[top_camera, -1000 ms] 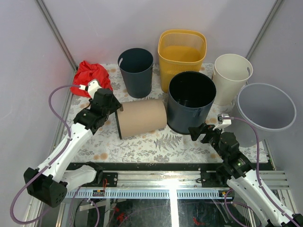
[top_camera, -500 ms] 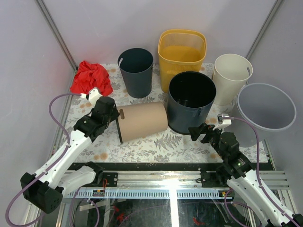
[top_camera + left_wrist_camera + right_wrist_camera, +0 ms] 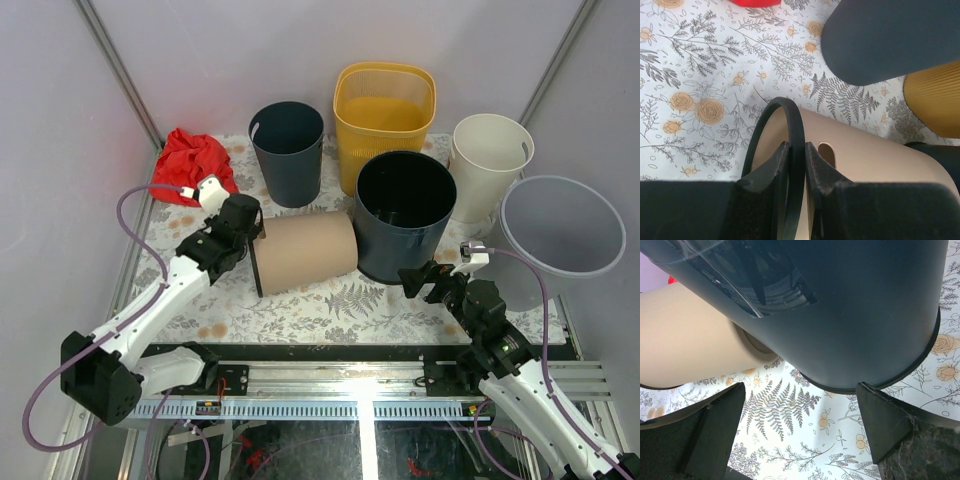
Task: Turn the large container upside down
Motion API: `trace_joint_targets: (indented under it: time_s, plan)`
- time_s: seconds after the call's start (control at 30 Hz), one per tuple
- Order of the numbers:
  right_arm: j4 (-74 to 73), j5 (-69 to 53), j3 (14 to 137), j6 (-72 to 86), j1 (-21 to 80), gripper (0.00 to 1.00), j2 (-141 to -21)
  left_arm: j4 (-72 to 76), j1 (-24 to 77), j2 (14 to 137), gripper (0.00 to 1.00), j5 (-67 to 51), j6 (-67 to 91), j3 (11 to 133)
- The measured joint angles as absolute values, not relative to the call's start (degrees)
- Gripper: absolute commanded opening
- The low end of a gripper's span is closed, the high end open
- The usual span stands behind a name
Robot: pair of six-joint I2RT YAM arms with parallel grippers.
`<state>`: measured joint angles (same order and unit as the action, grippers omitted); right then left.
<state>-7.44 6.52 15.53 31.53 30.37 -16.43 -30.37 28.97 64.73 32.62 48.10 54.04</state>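
Left gripper (image 3: 796, 146): jaws nearly together, one finger (image 3: 774, 167) inside and one outside the black rim (image 3: 790, 107) of the tan container (image 3: 865, 155), clamped on it. That container lies on its side on the floral mat (image 3: 300, 305), mouth toward the jaws, base away from them and just beside or against the large dark container (image 3: 404, 215); its inside is hidden. Beyond the jaws stand a smaller dark bin (image 3: 287, 150) and a yellow mesh basket (image 3: 384, 115), with a red cloth (image 3: 192, 165) to their left. Left arm stretched diagonally forward, wrist turned right. Right gripper (image 3: 800, 390): jaws wide apart, gripping nothing, facing the large dark container's foot, arm low. Right of those jaws: cream bin (image 3: 488, 165), grey translucent bin (image 3: 562, 230), both upright.
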Motion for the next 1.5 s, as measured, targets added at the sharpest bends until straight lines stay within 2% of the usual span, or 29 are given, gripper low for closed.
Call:
trace_joint_targets:
  time_s: [0.1,0.4,0.57,0.87,1.27,1.5]
  plan:
    - [-7.46,6.52,15.53,31.53,30.37,0.99,-16.4,-29.89,29.65,66.32,0.1,34.7,48.01,54.65]
    - [-7.46,6.52,15.51,31.53,30.37,0.99,-16.25,-28.71,32.45,67.77,0.15,41.45,48.45,54.24]
    - [-7.44,6.52,15.51,31.53,30.37,0.99,-16.27,-28.12,33.71,67.7,0.0,45.04,49.36,53.21]
    - [-7.46,6.52,15.46,31.53,30.37,1.0,-16.27,-26.39,33.65,67.53,0.0,46.41,50.33,52.1]
    - [-7.46,6.52,15.46,31.55,30.37,0.99,-16.25,-17.98,23.97,59.72,0.0,34.68,46.57,44.8]
    - [-7.46,6.52,15.46,31.55,30.37,0.99,-16.1,-7.97,18.46,58.08,0.0,23.51,45.21,39.9]
